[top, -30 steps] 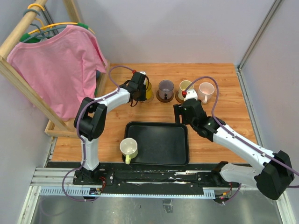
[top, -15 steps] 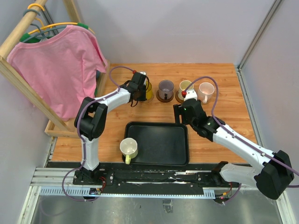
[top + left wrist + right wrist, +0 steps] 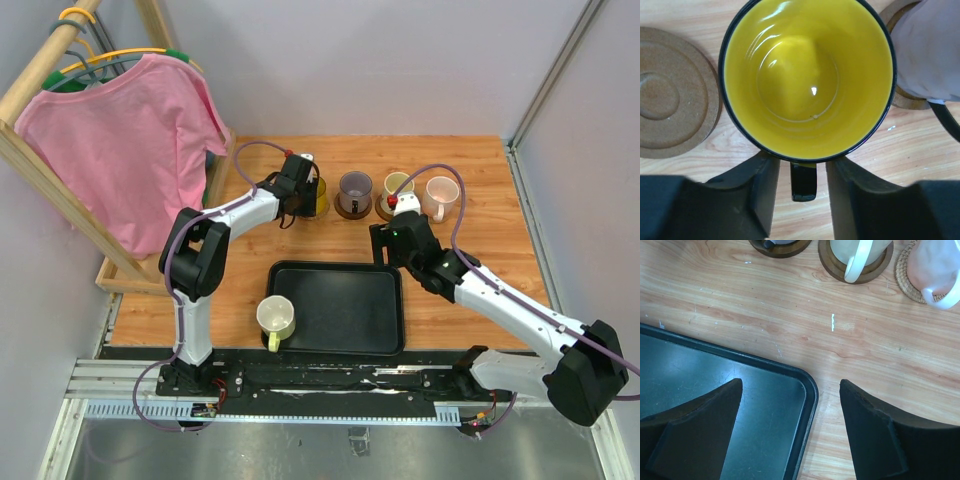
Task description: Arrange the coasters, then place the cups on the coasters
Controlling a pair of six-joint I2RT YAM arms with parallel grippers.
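The yellow cup (image 3: 807, 75) stands upright on the table, and what lies under it is hidden. Its black handle (image 3: 803, 180) sits between the fingers of my left gripper (image 3: 803, 165), which is open with a thin gap on each side. A bare dark brown coaster (image 3: 670, 95) lies just left of that cup. To its right stand the grey-purple cup (image 3: 354, 188), the cream cup (image 3: 860, 250) and the pink cup (image 3: 935, 265), each on a coaster. A white cup (image 3: 277, 318) rests on the tray's left edge. My right gripper (image 3: 790, 385) hangs open over the tray's far right corner.
The black tray (image 3: 345, 310) lies in front of the row of cups. A wooden rack with a pink shirt (image 3: 120, 140) stands at the far left. Grey walls close the table's back and right side.
My left gripper's jaws have parted off the yellow cup's handle. The right gripper has stayed where it was.
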